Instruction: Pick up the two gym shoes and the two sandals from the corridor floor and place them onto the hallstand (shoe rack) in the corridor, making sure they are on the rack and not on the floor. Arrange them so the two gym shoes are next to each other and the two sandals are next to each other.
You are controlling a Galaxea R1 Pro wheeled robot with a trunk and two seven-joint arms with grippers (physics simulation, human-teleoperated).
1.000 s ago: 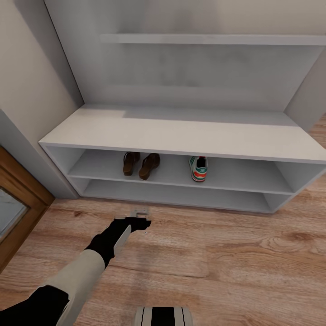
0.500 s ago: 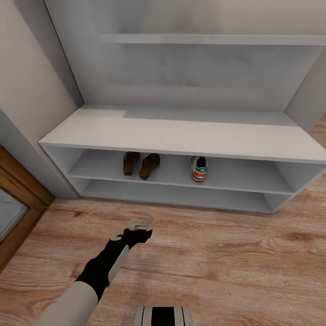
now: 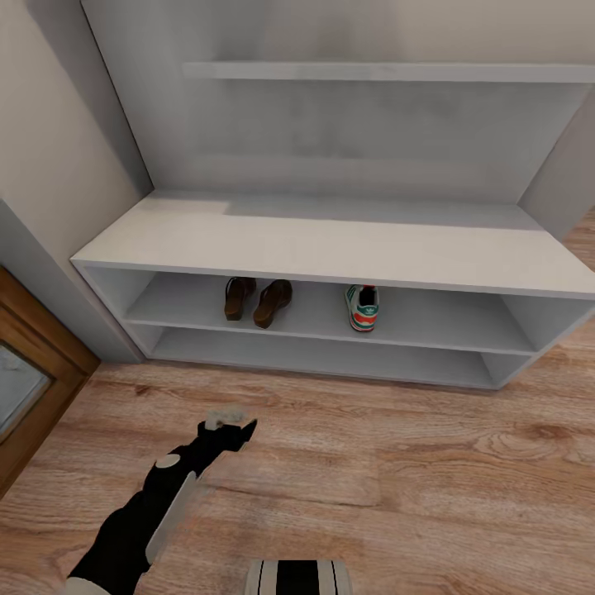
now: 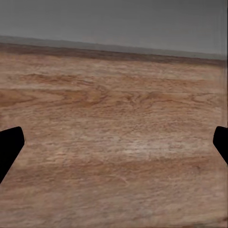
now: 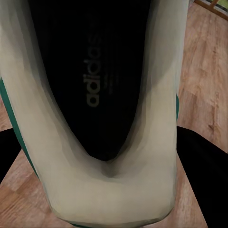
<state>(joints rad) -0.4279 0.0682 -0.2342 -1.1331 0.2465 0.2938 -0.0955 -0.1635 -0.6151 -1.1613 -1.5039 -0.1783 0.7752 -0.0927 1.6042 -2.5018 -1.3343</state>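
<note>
Grey wall [image 3: 347, 140], floating shelf [image 3: 388, 72], perhaps wooden doorframe [image 3: 41, 347].

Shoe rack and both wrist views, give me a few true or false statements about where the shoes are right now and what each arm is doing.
1. Both sandals sit on the rack's upper shelf. True.
2. Two gym shoes stand side by side on that shelf. False: one gym shoe is there, apart from the sandals.
3. The right gripper has a gym shoe between its fingers. True: the shoe's opening faces the right wrist camera, dark fingers on either side.
4. The left gripper holds a sandal. False: its fingers are spread over bare floor.
5. A shoe rests on the rack's top. False: the top is bare.
</note>
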